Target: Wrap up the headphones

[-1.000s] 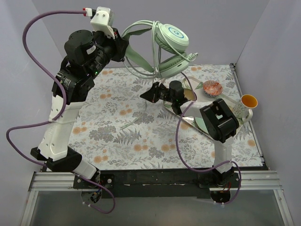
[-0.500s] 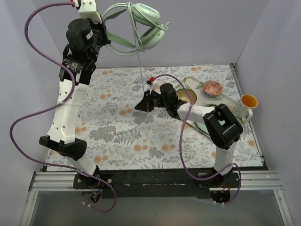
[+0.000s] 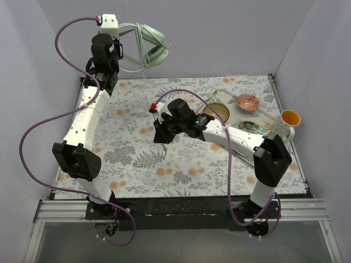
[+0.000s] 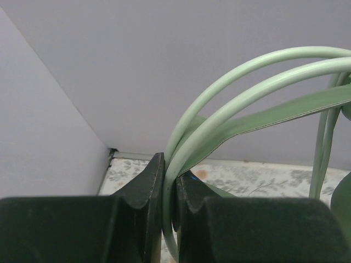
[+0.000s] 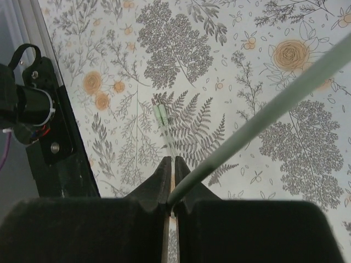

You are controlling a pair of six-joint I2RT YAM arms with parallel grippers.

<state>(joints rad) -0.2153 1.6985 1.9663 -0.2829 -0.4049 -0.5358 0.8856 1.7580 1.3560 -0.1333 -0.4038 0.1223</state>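
While the left gripper [image 4: 169,204] clamps the headphones [image 3: 149,48] high at the table's far edge, the right gripper [image 5: 171,178] pinches their cable [image 5: 263,112].
The cable runs straight down toward the floral tablecloth [image 3: 126,148].

Ear cups of the headphones [image 4: 263,118] are cropped.

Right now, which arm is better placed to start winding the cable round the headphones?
Right: the right claw is shut on the cable below the headphones, free to loop it. The left claw is shut on the headband, holding them high, so it likely just anchors.
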